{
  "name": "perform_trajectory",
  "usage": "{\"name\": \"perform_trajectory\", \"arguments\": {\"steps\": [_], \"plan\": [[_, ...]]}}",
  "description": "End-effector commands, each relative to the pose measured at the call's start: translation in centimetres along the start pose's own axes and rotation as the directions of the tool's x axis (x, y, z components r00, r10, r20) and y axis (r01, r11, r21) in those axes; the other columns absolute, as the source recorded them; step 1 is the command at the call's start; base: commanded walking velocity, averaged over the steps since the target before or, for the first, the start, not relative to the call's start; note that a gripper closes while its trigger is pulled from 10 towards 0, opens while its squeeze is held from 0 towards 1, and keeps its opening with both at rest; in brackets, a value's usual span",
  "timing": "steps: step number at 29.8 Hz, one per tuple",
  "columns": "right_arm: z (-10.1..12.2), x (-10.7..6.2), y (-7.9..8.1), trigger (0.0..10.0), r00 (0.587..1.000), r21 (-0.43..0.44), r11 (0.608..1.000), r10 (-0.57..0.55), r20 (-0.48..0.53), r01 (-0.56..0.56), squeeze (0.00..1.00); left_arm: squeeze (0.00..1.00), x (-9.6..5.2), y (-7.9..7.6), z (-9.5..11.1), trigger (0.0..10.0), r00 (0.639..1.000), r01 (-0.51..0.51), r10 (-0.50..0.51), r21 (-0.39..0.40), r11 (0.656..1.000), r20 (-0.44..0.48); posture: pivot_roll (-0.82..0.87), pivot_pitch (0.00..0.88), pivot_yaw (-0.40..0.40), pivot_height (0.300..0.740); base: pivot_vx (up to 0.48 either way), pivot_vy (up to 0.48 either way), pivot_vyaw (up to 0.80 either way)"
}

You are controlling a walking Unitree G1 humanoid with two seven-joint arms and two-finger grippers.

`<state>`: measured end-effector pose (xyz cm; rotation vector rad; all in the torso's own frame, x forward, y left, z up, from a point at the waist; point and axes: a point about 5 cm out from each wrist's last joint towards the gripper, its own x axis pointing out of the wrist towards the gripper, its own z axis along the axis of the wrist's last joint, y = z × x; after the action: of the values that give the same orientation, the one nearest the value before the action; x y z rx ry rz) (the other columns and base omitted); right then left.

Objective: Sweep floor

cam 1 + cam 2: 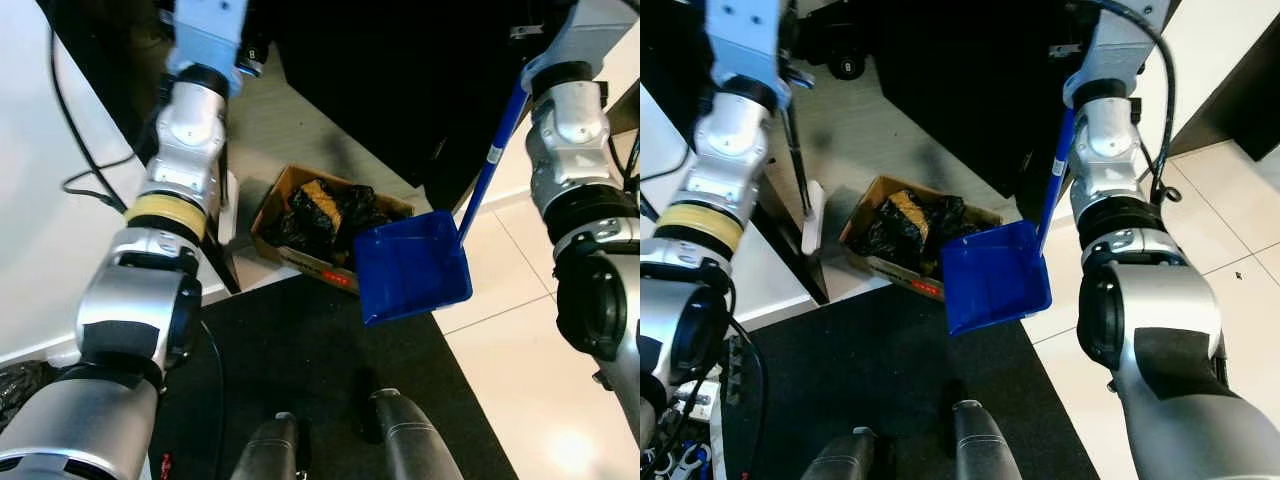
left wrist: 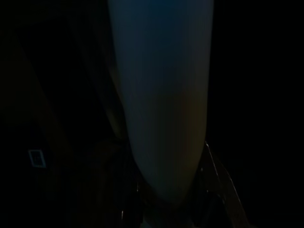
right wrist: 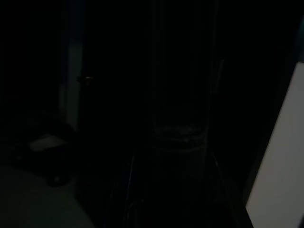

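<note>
Blue dustpan hangs tilted, its far edge over the near right corner of the cardboard box, just above where the black mat meets the tile floor. Its blue handle runs up and far-right to the right arm; the right gripper is out of frame there, so grip state: cannot tell. Box holds crumpled black bags and a brown item. Left arm is raised at far left. A thin dark pole with a white piece at its low end stands left of the box. Left wrist view shows a pale rounded shaft close up; left gripper state: cannot tell. Right wrist view is near black.
</note>
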<state>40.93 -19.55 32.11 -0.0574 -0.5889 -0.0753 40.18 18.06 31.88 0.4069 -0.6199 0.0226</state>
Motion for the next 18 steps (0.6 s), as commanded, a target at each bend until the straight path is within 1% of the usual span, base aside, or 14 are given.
{"name": "perform_trajectory", "arguments": {"steps": [1,3,5,6,7,8,9,11,12,13,14,16,17,18], "plan": [[1.2,0.8,-1.0,10.0,1.000,0.041,0.999,-0.014,0.013,0.013,0.00,0.00,0.3,1.8,0.8,10.0,0.999,-0.002,0.000,0.046,0.999,0.045,-0.01,0.162,-0.038,0.740,0.000,0.000,0.00],[1.7,1.1,-1.7,10.0,1.000,0.066,0.998,-0.017,0.009,0.016,0.00,0.00,0.1,2.6,0.6,10.0,0.999,0.008,-0.008,0.002,1.000,0.038,-0.01,0.161,-0.037,0.740,0.000,0.000,0.00],[2.0,1.4,-2.0,10.0,1.000,0.118,0.993,0.002,-0.003,-0.001,0.00,0.00,-0.2,2.8,0.5,10.0,0.997,0.065,-0.062,-0.082,0.995,0.039,-0.02,0.161,-0.037,0.740,0.000,0.000,0.00],[2.0,1.4,-2.0,10.0,1.000,0.118,0.993,0.002,-0.003,-0.001,0.00,0.00,-0.2,2.8,0.5,10.0,0.997,0.065,-0.062,-0.082,0.995,0.039,-0.02,0.161,-0.037,0.740,0.000,0.000,0.00],[1.8,1.6,-1.7,10.0,0.997,0.246,0.968,0.070,-0.039,-0.059,0.00,0.00,-0.7,2.2,0.1,10.0,0.979,0.205,-0.200,-0.220,0.954,0.044,-0.01,0.159,-0.038,0.740,0.000,0.000,0.00],[1.8,1.6,-1.7,10.0,0.997,0.246,0.968,0.070,-0.039,-0.059,0.00,0.00,-0.7,2.2,0.1,10.0,0.979,0.205,-0.200,-0.220,0.954,0.044,-0.01,0.159,-0.038,0.740,0.000,0.000,0.00],[1.4,1.6,-1.3,10.0,0.989,0.298,0.949,0.129,-0.067,-0.103,0.00,0.00,-1.3,1.7,-0.1,10.0,0.956,0.292,-0.288,-0.259,0.921,0.053,-0.01,0.156,-0.039,0.740,0.000,0.000,0.00],[0.1,0.9,-0.2,10.0,0.954,0.327,0.919,0.274,-0.122,-0.222,0.00,0.00,-3.1,0.7,-1.1,10.0,0.865,0.493,-0.500,-0.241,0.836,0.034,-0.01,0.152,-0.042,0.740,0.000,0.000,0.00],[0.1,0.9,-0.2,10.0,0.954,0.327,0.919,0.274,-0.122,-0.222,0.00,0.00,-3.1,0.7,-1.1,10.0,0.865,0.493,-0.500,-0.241,0.836,0.034,-0.01,0.152,-0.042,0.740,0.000,0.000,0.00],[-0.6,0.5,0.2,10.0,0.935,0.330,0.909,0.318,-0.154,-0.255,0.00,0.00,-4.1,0.2,-1.7,10.0,0.811,0.573,-0.586,-0.211,0.792,0.003,-0.01,0.151,-0.043,0.740,0.000,0.000,0.00],[-0.6,0.5,0.2,10.0,0.935,0.330,0.909,0.318,-0.154,-0.255,0.00,0.00,-4.1,0.2,-1.7,10.0,0.811,0.573,-0.586,-0.211,0.792,0.003,-0.01,0.151,-0.043,0.740,0.000,0.000,0.00],[-2.1,-0.5,0.8,10.0,0.903,0.343,0.893,0.375,-0.211,-0.291,0.00,0.00,-5.7,0.0,-2.8,10.0,0.721,0.673,-0.688,-0.160,0.723,-0.078,-0.01,0.146,-0.042,0.740,0.000,0.000,0.00],[-2.6,-0.8,1.0,10.0,0.892,0.351,0.887,0.392,-0.227,-0.300,0.00,0.00,-6.2,0.0,-3.2,10.0,0.693,0.698,-0.713,-0.148,0.700,-0.106,-0.01,0.146,-0.042,0.740,0.000,0.000,0.00],[-2.6,-0.8,1.0,10.0,0.892,0.351,0.887,0.392,-0.227,-0.300,0.00,0.00,-6.2,0.0,-3.2,10.0,0.693,0.698,-0.713,-0.148,0.700,-0.106,-0.01,0.146,-0.042,0.740,0.000,0.000,0.00]]}}
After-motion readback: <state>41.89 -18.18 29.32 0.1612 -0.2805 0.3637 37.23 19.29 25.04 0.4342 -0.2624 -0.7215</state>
